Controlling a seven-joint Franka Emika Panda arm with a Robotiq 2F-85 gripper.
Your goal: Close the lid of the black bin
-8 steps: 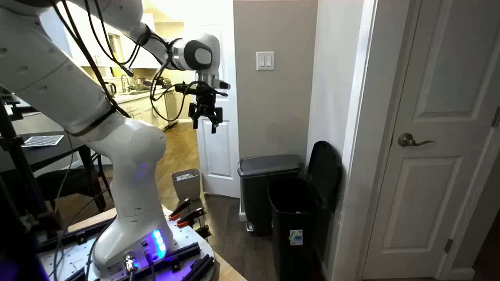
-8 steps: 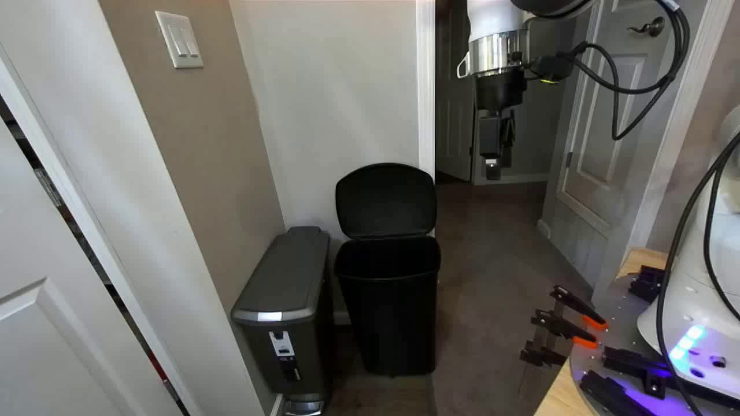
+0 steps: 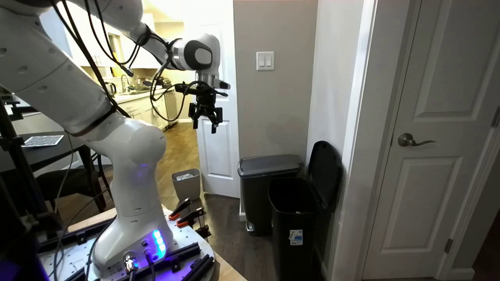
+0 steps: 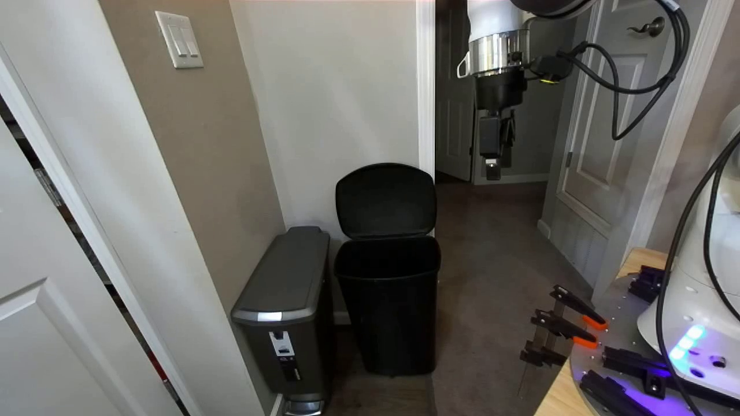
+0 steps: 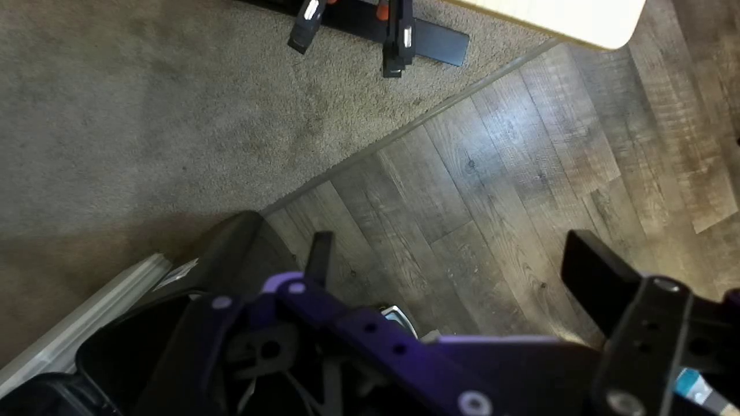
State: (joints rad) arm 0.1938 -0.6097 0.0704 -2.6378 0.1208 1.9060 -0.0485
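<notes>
The black bin stands on the floor in both exterior views (image 3: 284, 242) (image 4: 393, 329), its top open. Its lid (image 3: 325, 171) (image 4: 386, 199) stands raised, tilted back near the wall behind the bin. The wrist view shows the bin's dark side (image 5: 234, 254) at the lower left, partly hidden by the gripper. A dark piece in the lower left corner may be the lid. My gripper (image 3: 204, 127) (image 4: 498, 166) points down, well above the bin and apart from it. In the wrist view its fingers (image 5: 448, 245) are spread wide with nothing between them.
A grey flat-topped bin (image 3: 269, 166) (image 4: 283, 271) stands beside the black bin. A wall (image 4: 341, 104) and white door trim (image 3: 357, 97) are close behind the lid. Clamps (image 4: 561, 325) stick out from the table edge. A small grey wastebasket (image 3: 186, 189) stands farther back.
</notes>
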